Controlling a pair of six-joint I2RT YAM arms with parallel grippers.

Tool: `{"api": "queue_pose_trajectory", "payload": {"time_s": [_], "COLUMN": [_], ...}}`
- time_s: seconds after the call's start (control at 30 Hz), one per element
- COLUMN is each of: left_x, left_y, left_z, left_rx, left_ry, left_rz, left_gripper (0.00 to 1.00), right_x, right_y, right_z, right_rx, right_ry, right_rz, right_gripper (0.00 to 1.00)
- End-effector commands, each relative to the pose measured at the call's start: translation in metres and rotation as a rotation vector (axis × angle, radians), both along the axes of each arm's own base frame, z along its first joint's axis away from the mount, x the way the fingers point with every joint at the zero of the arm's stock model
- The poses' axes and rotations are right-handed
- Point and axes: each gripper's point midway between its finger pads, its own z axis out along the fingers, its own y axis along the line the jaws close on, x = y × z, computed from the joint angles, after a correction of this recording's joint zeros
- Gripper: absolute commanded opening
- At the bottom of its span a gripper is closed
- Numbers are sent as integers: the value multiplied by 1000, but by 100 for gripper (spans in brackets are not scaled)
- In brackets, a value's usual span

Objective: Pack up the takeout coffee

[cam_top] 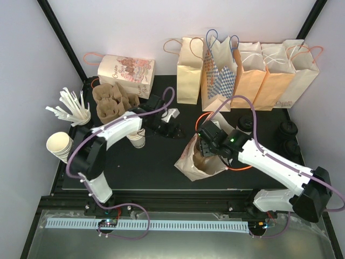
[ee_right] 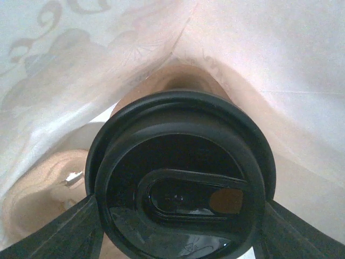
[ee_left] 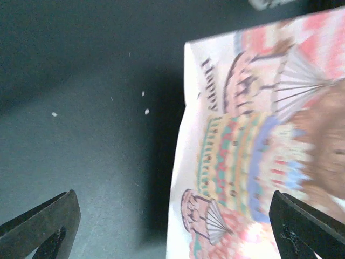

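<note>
My right gripper reaches down into an open printed paper bag standing near the table's middle. In the right wrist view the right gripper is shut on a takeout coffee. Its round black lid fills the view between my fingers, with the bag's pale inner walls around it. My left gripper is open and empty just left of the bag. In the left wrist view the left gripper stands wide over the black table beside the bag's cake-printed side.
A white cup stands under my left arm. Stacked lidless cups, stirrers and brown cup carriers are at the left. A printed bag and several paper bags line the back. Loose black lids lie right.
</note>
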Motion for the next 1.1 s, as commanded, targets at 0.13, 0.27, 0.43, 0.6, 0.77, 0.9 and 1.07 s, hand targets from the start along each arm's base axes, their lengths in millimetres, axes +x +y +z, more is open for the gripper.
{"api": "queue_pose_trajectory", "payload": {"time_s": [0.13,0.27,0.43,0.6,0.77,0.9,1.07], "left_x": [1,-12,-19,-26,-49,-66,-71], "left_y": [21,28,45,59,55,53,55], "left_z": [72,95,123,160,199,222,238], "left_rx": [-63,-91,-115,-198,-357,-476,-502], "left_ry": [-194,-252,-346,-442,-556,-640,-704], "left_rz": [65,50,97,145,69,23,2], "left_gripper": [99,99,99,99,99,98,96], "right_x": [9,14,21,24,27,29,30], "right_y": [-1,6,11,13,19,24,35], "right_z": [0,14,33,46,71,102,148], "right_rx": [-108,-83,-81,-109,-75,-27,84], "right_ry": [27,9,-11,-7,-29,-70,-137], "right_rz": [18,28,36,51,64,71,102], "right_gripper": [57,79,99,100,100,100,100]}}
